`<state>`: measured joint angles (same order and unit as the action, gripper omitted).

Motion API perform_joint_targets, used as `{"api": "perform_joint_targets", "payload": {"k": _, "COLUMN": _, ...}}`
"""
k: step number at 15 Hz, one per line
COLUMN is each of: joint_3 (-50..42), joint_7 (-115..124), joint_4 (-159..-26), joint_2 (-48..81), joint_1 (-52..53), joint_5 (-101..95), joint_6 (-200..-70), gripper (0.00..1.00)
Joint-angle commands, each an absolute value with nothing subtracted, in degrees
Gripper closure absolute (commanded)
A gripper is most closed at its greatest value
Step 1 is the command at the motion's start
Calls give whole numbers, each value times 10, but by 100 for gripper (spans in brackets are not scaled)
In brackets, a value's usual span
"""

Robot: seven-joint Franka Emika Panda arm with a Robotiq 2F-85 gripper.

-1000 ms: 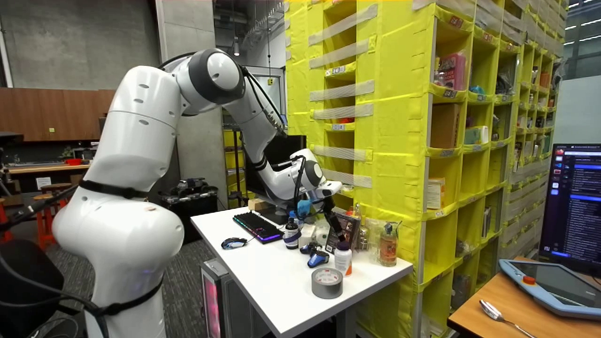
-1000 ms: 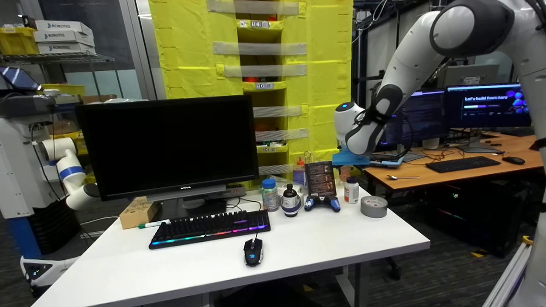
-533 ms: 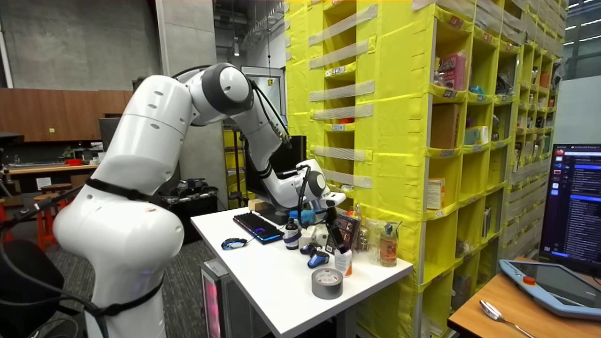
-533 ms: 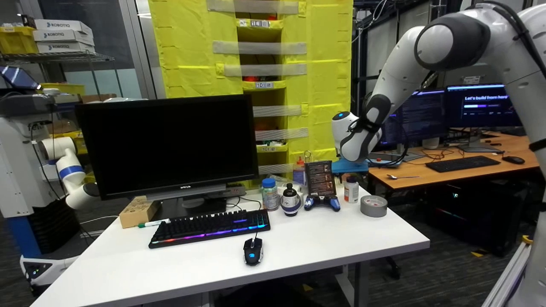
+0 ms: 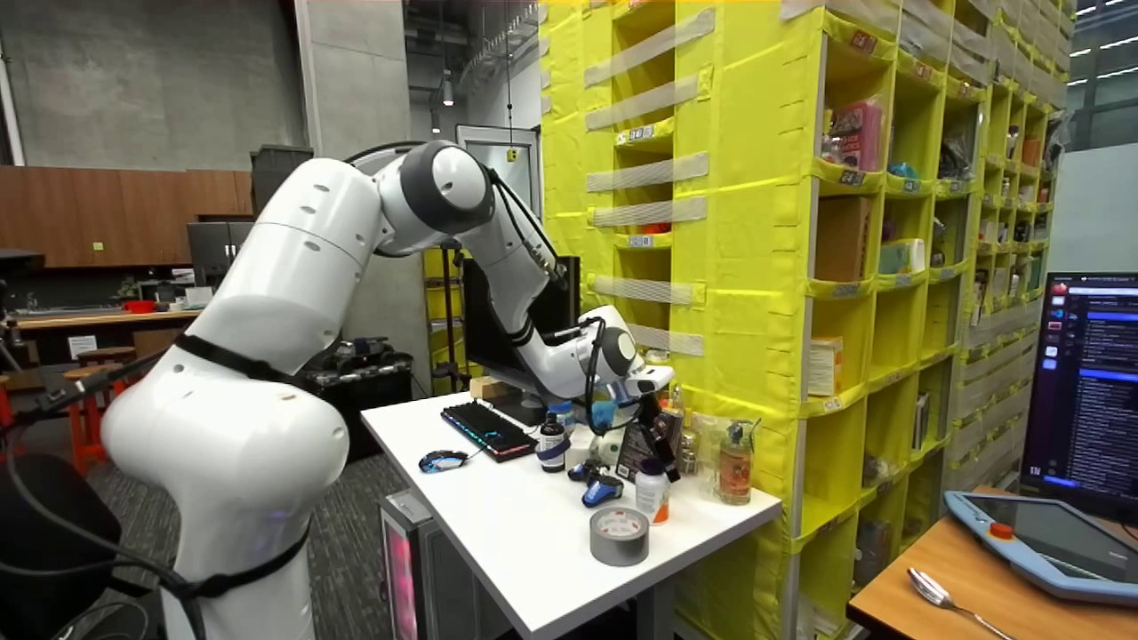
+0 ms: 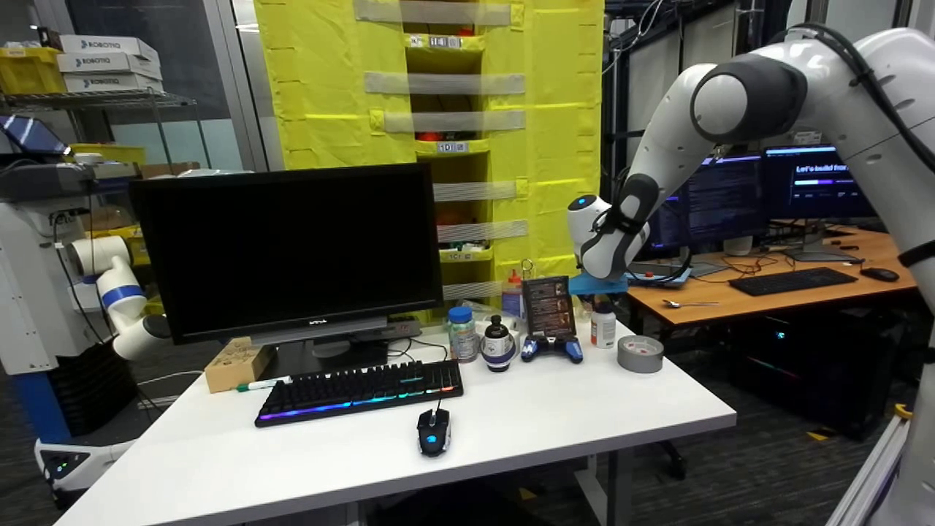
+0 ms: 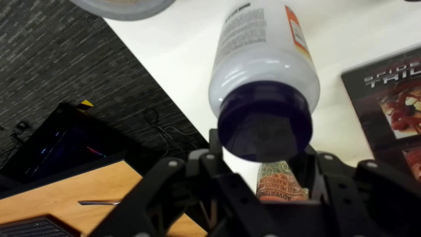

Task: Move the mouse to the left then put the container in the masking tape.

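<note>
One container [image 7: 264,70]: whitish, orange on the label, dark purple cap [image 7: 264,123]. Location: on the surface [image 6: 570,409], just beside the masking tape [image 6: 640,358], apart from it and not in its ring. Stands cap up; a slight lean cannot be ruled out.

One hand [image 7: 261,151]: closing on the container, open fingers either side of the cap.

Handling, as judged: probably stiff plastic, light to moderate in weight; contents not visible. Glossy sides, likely slippery; not especially fragile. Best hold: squarely across the full width of the cap, leaving the base free to enter the ring first. A pinch near the cap's rim could let the container swing or twist; the rounded shoulder looks a poor place to squeeze.

One roll of masking tape: grey, lying flat, hole upward. Presumably stiff; a knock from the base could slide it.

One mouse [image 6: 434,434]: dark, well apart from the masking tape, same surface. Whether its move is done cannot be told.

One game controller [image 6: 553,343]: near the masking tape, apart from it.
</note>
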<state>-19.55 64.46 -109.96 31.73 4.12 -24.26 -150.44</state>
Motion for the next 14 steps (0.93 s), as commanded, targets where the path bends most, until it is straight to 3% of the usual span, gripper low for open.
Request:
{"api": "perform_joint_targets", "payload": {"k": 1, "joint_3": -208, "joint_7": 648, "joint_4": -1095, "joint_2": 314, "joint_1": 49, "joint_5": -240, "joint_6": -1512, "gripper": 79}}
{"api": "perform_joint_targets", "payload": {"k": 2, "joint_3": -212, "joint_7": 652, "joint_4": -1095, "joint_2": 312, "joint_1": 52, "joint_5": -243, "joint_6": -1515, "gripper": 87}}
{"api": "perform_joint_targets", "payload": {"k": 3, "joint_3": -218, "joint_7": 657, "joint_4": -1099, "joint_2": 307, "joint_1": 57, "joint_5": -248, "joint_6": -1517, "gripper": 44}}
{"api": "perform_joint_targets", "payload": {"k": 4, "joint_3": -221, "joint_7": 660, "joint_4": -1102, "joint_2": 305, "joint_1": 59, "joint_5": -249, "joint_6": -1523, "gripper": 48}}
{"api": "perform_joint_targets", "payload": {"k": 6, "joint_3": -229, "joint_7": 665, "joint_4": -1104, "joint_2": 303, "joint_1": 64, "joint_5": -249, "joint_6": -1526, "gripper": 44}}
{"api": "perform_joint_targets", "payload": {"k": 12, "joint_3": -241, "joint_7": 684, "joint_4": -1113, "joint_2": 293, "joint_1": 76, "joint_5": -250, "joint_6": -1534, "gripper": 5}}
{"api": "perform_joint_targets", "payload": {"k": 14, "joint_3": -232, "joint_7": 671, "joint_4": -1123, "joint_2": 284, "joint_1": 74, "joint_5": -243, "joint_6": -1521, "gripper": 0}}
